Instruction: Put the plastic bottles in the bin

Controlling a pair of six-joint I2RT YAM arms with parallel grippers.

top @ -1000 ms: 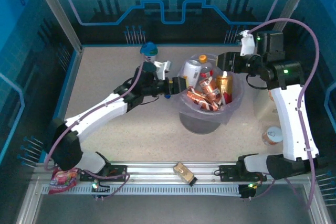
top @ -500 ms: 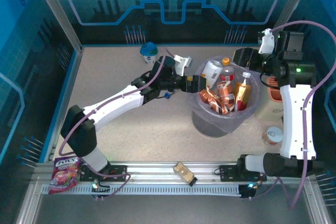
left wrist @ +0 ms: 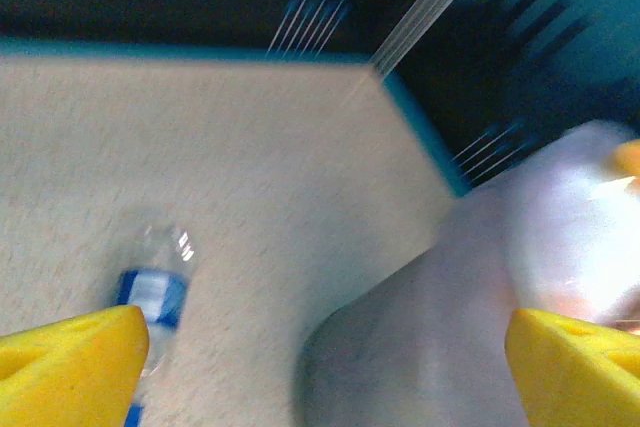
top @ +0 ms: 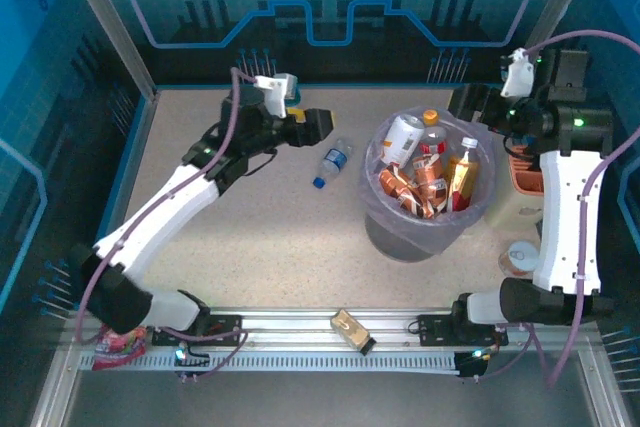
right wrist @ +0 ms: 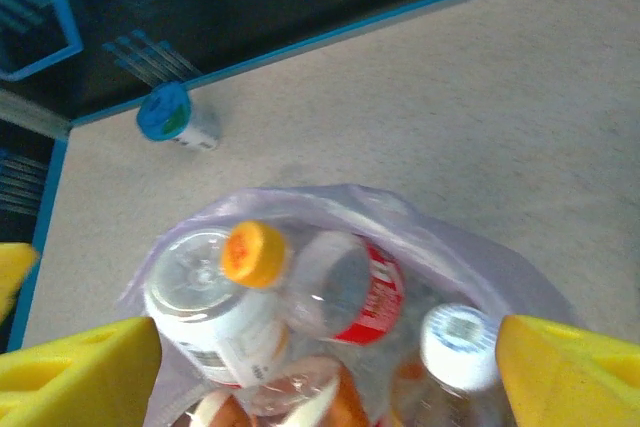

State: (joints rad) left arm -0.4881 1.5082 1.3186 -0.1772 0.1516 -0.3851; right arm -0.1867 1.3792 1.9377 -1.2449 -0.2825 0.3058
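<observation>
The bin (top: pixel 400 235), grey with a lavender bag, stands right of centre and holds several bottles, clear and copper ones. A clear bottle with a blue label (top: pixel 331 162) lies on the table just left of it. My left gripper (top: pixel 316 125) hangs open and empty above the table, far-left of that bottle; its wrist view has the bottle (left wrist: pixel 155 287) at lower left and the bin (left wrist: pixel 430 327) at right. My right gripper (top: pixel 468 102) is open and empty over the bin's far right rim, looking down on an orange-capped bottle (right wrist: pixel 250 252) with a red label (right wrist: pixel 355 287).
A blue-capped container (right wrist: pixel 175 117) stands near the back wall. An orange slotted holder (top: pixel 527 172) sits right of the bin, with a round-topped container (top: pixel 518 259) nearer the front. A gold-brown box (top: pixel 350 330) and a red snack packet (top: pixel 120 342) lie on the front rail.
My left arm has drawn back from the bin toward the far left, and the blue-labelled bottle now lies on the table. The bin slid right a second ago. My right gripper rose slightly.
</observation>
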